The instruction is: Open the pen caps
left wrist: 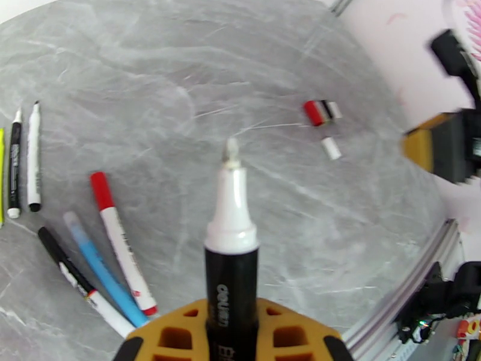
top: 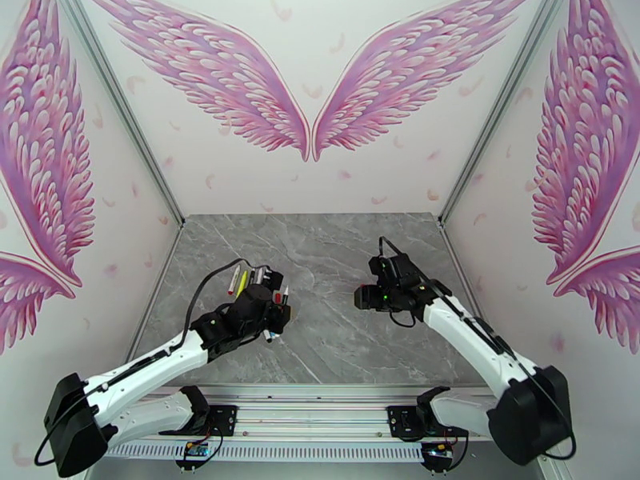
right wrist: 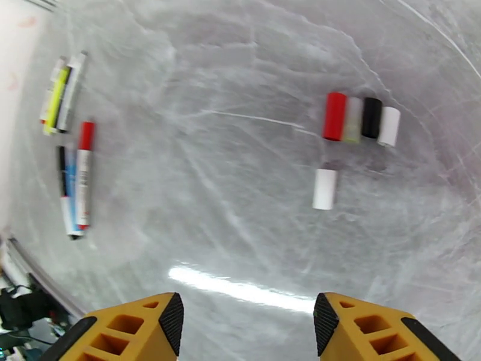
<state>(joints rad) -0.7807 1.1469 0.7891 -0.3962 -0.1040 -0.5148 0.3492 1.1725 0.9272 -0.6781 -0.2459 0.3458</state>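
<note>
My left claw (left wrist: 231,335) grips an uncapped black pen (left wrist: 231,278); my right claw (right wrist: 248,323) gapes wide, empty. Five caps (right wrist: 334,115) lie at its one o'clock, loose pens (right wrist: 84,175) at ten.

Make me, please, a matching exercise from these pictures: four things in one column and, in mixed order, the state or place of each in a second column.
Column 1
1. left gripper
2. right gripper
3. black cap
4. red-ended pen

Column 2
A. open, holding nothing
B. lies on the table, cap on
C. shut on a black pen with a bare tip
D. in the row of loose caps

Pairs: 1-C, 2-A, 3-D, 4-B
</note>
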